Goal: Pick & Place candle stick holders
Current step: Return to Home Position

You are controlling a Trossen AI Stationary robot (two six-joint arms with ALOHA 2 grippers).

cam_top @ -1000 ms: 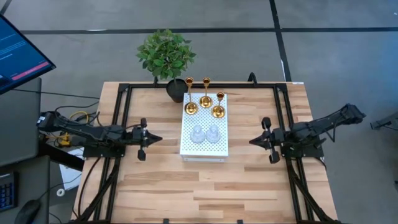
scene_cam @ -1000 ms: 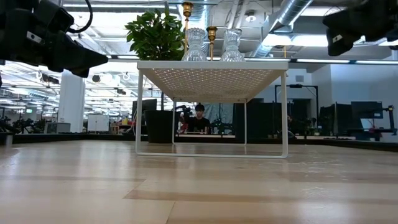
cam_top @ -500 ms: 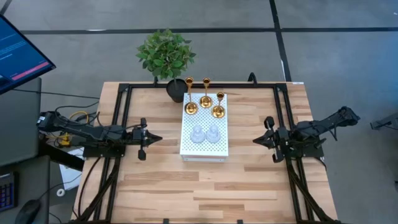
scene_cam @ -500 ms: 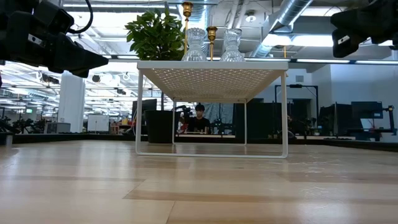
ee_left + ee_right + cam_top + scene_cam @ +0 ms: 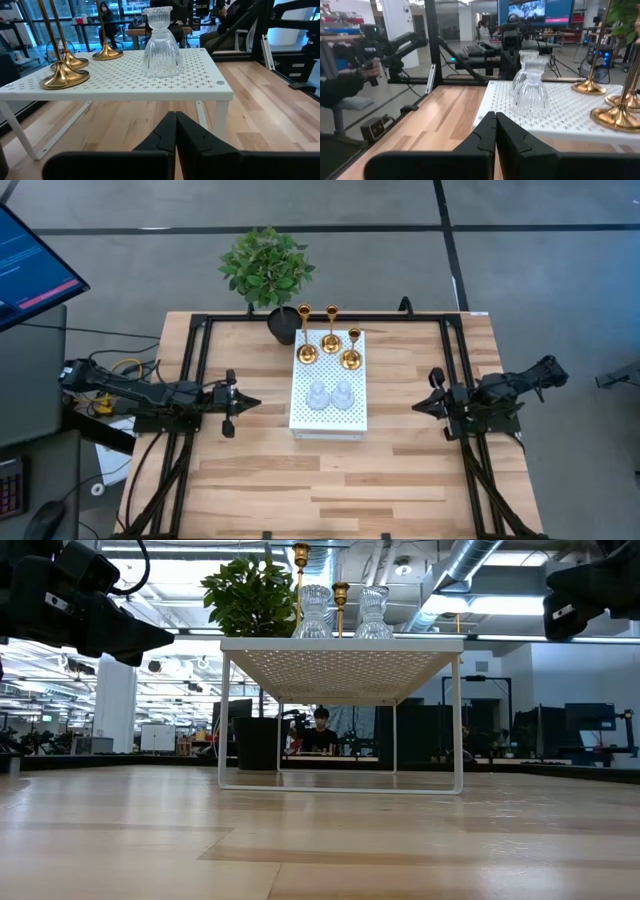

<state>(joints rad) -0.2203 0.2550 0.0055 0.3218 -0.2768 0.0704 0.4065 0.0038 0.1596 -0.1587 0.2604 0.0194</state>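
Observation:
Three gold candle stick holders (image 5: 331, 338) stand by their round bases on the far half of a white perforated board (image 5: 328, 416). Two clear glass holders (image 5: 330, 395) stand on its near half; they also show in the left wrist view (image 5: 161, 45) and the right wrist view (image 5: 531, 89). My left gripper (image 5: 256, 403) is shut and empty, left of the board. My right gripper (image 5: 417, 406) is shut and empty, right of the board. Both hover above the table.
The board is a small raised shelf on thin white legs (image 5: 225, 720) in the table's middle. A green plant in a black pot (image 5: 268, 275) stands at the far edge beside the board. Bare wood lies near the front edge (image 5: 330, 490). A person sits far behind (image 5: 320, 730).
My right gripper has drawn back toward the table's right edge, away from the board, staying shut. My left gripper has kept still.

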